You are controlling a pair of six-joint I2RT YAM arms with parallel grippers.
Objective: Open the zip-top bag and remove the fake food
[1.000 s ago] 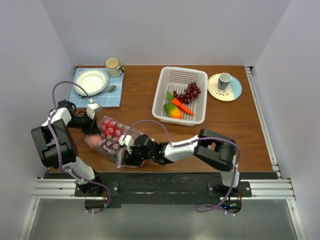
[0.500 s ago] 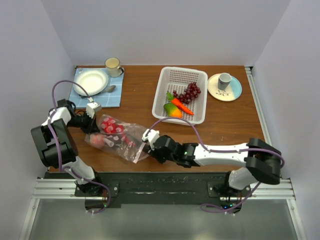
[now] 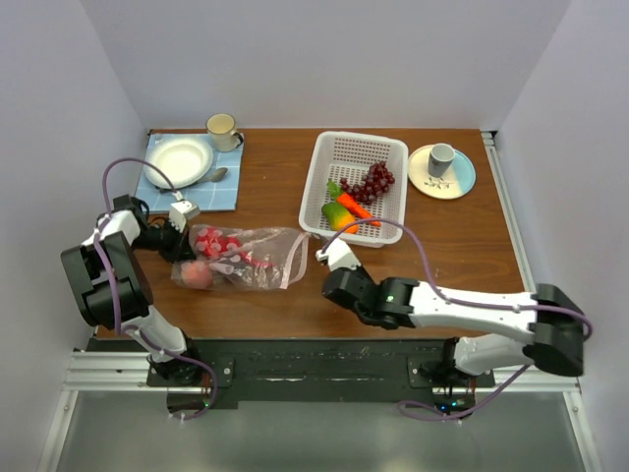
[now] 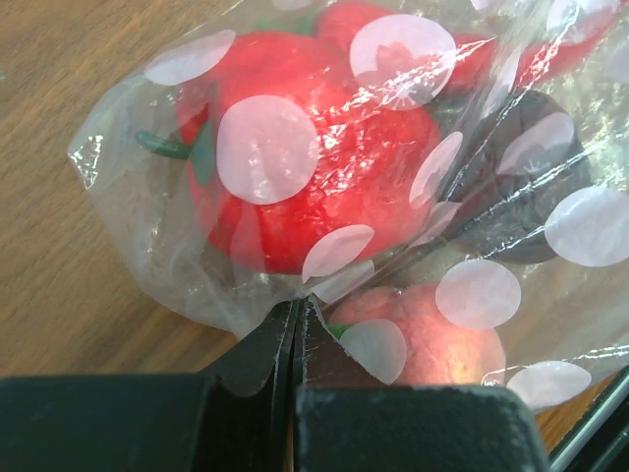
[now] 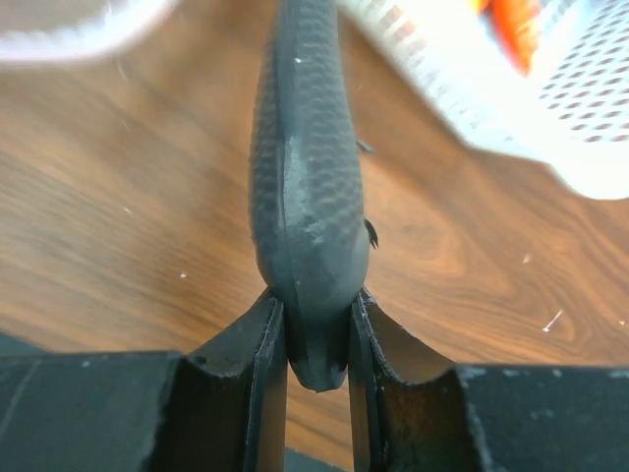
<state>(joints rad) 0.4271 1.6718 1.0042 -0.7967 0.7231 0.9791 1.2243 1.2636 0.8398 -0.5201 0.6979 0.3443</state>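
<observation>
The zip-top bag (image 3: 246, 259) lies flat on the table's left side, clear with pale dots. It holds fake food: a red round fruit (image 4: 295, 167) and a pink-red peach-like piece (image 4: 423, 329). My left gripper (image 3: 183, 246) is shut on the bag's left end; in the left wrist view (image 4: 295, 307) a fold of plastic sits between its jaws. My right gripper (image 3: 324, 258) is just right of the bag and shut on a long dark grey pebbled piece (image 5: 303, 187). Grapes (image 3: 371, 180), a carrot (image 3: 356, 208) and a mango (image 3: 339, 218) lie in the white basket (image 3: 344, 146).
A white plate (image 3: 179, 160) sits on a blue cloth at the back left, with a spoon (image 3: 216, 175) and a mug (image 3: 222, 128). A grey cup (image 3: 441, 157) stands on a small plate at the back right. The basket's corner (image 5: 550, 128) is close ahead of my right gripper.
My right gripper has moved right and away from the bag's near end, toward the basket. The bag has been drawn out flatter and longer. The left gripper has stayed put.
</observation>
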